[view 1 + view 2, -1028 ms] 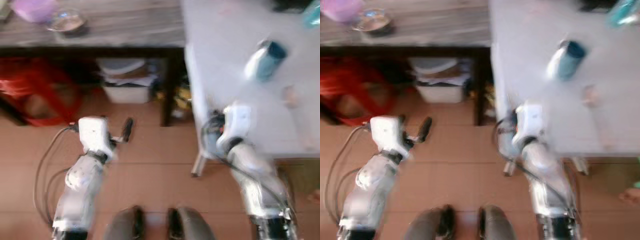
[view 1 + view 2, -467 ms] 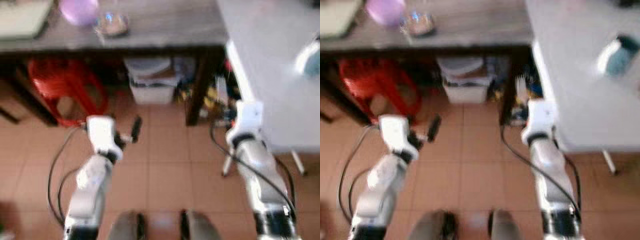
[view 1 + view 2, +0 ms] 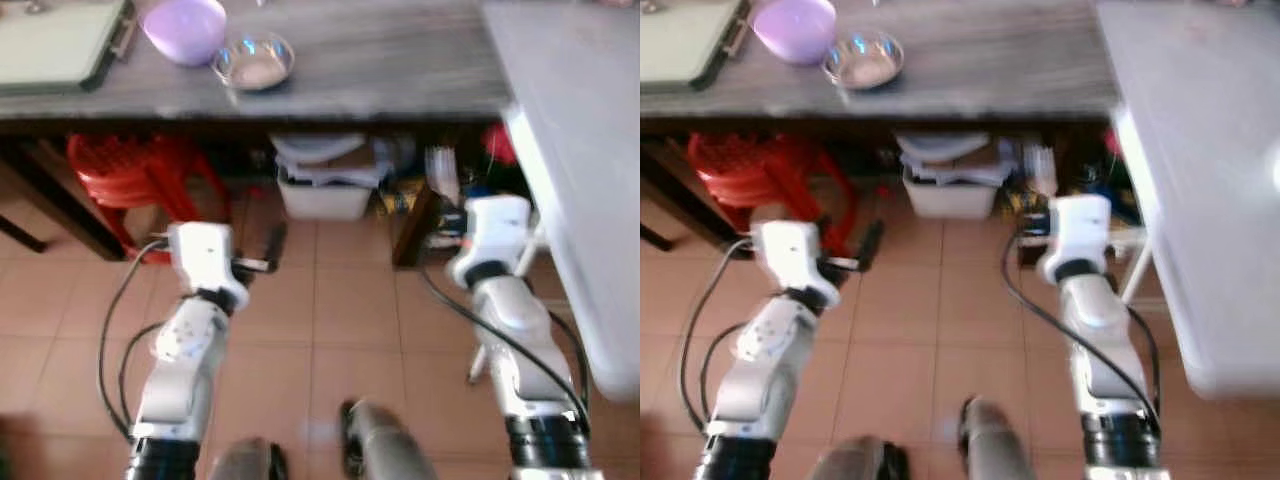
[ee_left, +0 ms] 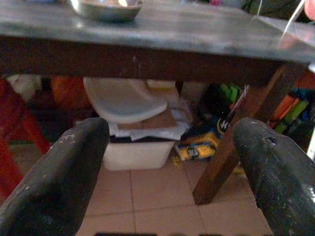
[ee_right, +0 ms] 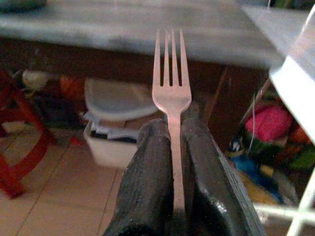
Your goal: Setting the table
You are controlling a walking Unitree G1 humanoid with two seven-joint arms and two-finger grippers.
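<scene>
A smooth, shiny silver metal fork sits between matt, scuffed black pincer fingers. A glossy round metal bowl and smooth lilac plastic bowl rest on the grained dark wood surface. The floor is matt terracotta tile.

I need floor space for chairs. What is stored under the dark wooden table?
Under the dark wooden table: a red plastic stool, a white bin stacked with papers and a lid, plus colourful clutter by the leg. Whatever sits deeper is lost in shadow.
</scene>
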